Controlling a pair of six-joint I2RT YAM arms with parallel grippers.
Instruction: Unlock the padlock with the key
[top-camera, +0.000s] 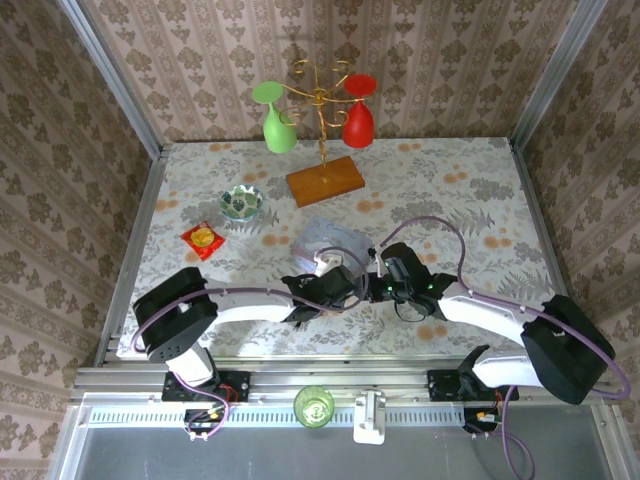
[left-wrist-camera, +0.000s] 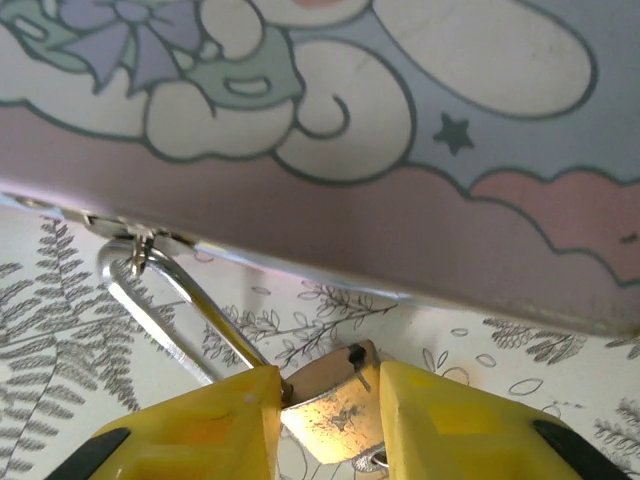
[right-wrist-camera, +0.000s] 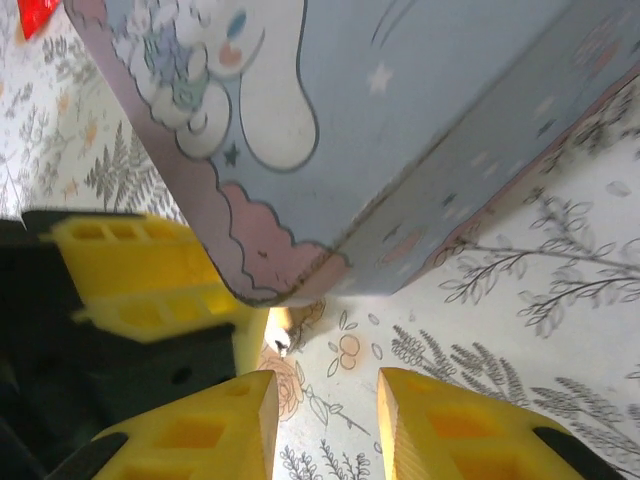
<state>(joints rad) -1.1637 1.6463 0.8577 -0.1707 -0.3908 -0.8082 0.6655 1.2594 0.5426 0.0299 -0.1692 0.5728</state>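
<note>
1. edges: i see the cartoon tin (top-camera: 335, 240) at the near-middle of the table (top-camera: 480, 200), its lower edge just above the padlock (left-wrist-camera: 330, 415).
2. room: open tablecloth lies right of the tin; wall panels close three sides.
3. left gripper (left-wrist-camera: 328, 375): clamped on the brass padlock body; the shackle (left-wrist-camera: 200, 310) hooks through the tin's hasp.
4. right gripper (right-wrist-camera: 325, 380): jaws apart, nothing between, beside the tin's corner.
5. count: one tin, one padlock, one green glass (top-camera: 278, 125), one red glass (top-camera: 358, 118), one stand (top-camera: 325, 180), one bowl (top-camera: 241, 203), one red packet (top-camera: 202, 239).
</note>
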